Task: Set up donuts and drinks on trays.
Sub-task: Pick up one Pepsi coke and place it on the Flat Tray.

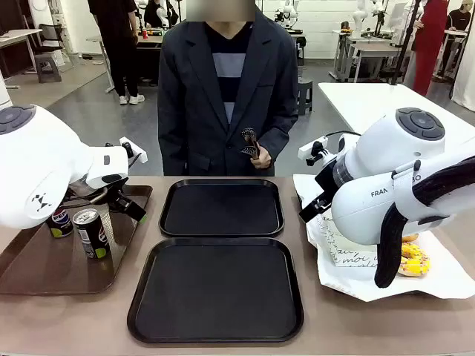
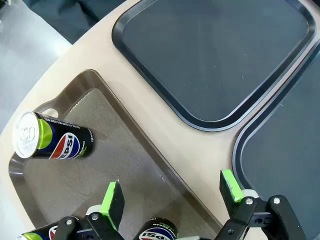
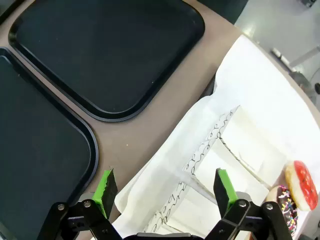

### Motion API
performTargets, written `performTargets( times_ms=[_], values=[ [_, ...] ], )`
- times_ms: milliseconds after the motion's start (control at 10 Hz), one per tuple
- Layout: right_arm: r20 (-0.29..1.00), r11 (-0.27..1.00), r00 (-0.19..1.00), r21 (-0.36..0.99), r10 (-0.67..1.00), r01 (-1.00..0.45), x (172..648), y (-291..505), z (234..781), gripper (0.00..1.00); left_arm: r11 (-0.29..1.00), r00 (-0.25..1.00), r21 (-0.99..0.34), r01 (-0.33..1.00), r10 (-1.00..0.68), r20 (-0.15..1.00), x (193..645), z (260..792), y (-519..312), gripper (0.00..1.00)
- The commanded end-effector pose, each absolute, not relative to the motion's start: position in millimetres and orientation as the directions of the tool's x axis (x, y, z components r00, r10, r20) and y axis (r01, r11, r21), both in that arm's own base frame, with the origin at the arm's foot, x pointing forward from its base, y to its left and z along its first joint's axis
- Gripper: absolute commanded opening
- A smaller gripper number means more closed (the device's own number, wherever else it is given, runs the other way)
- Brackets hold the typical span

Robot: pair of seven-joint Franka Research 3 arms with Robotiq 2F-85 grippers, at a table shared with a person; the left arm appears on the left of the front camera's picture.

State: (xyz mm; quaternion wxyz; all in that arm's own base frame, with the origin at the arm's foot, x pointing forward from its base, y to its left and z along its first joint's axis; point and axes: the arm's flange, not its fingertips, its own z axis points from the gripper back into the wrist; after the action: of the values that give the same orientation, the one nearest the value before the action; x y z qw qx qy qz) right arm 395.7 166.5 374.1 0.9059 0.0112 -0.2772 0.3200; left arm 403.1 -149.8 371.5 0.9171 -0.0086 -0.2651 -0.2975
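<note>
Left end effector (image 2: 170, 192): jaws spread wide with nothing between them, poised over the brown tray (image 2: 125, 165) at the left side of the table (image 1: 89, 319); one Pepsi can (image 2: 60, 142) stands well off to one side of it, near that tray's corner; a second can (image 2: 159, 231) sits directly below the gap between the fingers and a third can (image 2: 42, 233) just outside one pad, both cut off by the wrist view's bottom edge; seen from the front, the cans stand upright, long axes vertical, silver tops up, the left arm hiding part of them. Right end effector (image 3: 165, 192): likewise open and empty, hanging over white paper (image 3: 260, 100) and printed sleeves (image 3: 210, 165); a pink-iced donut (image 3: 302, 185) and a chocolate donut (image 3: 284, 200) with sprinkles lie off to one side of it, clipped by the picture's edge, their tilt hard to judge; from the front the right arm hides most of the donuts, a yellow-sprinkled donut (image 1: 412, 259) showing beneath it. Far tray (image 1: 223, 208) and near tray (image 1: 215, 289): black, bare, just beside each other between the arms. A person (image 1: 223, 96) stands at the far side; the hand (image 1: 256, 152) holds a small dark thing, too small to identify.
</note>
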Motion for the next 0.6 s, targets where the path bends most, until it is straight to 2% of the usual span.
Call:
performTargets(
  times_ms=[0, 500],
  values=[
    [0.509, 0.795, 0.641, -0.157, 0.574, -0.586, 395.7, 166.5, 374.1, 1.00, 0.823, 0.682, 0.142, 0.550, -0.541, 0.492, 403.0, 371.5, -149.9, 1.00],
    [0.509, 0.795, 0.641, -0.157, 0.574, -0.586, 395.7, 166.5, 374.1, 1.00, 0.823, 0.682, 0.142, 0.550, -0.541, 0.492, 403.0, 371.5, -149.9, 1.00]
  ],
)
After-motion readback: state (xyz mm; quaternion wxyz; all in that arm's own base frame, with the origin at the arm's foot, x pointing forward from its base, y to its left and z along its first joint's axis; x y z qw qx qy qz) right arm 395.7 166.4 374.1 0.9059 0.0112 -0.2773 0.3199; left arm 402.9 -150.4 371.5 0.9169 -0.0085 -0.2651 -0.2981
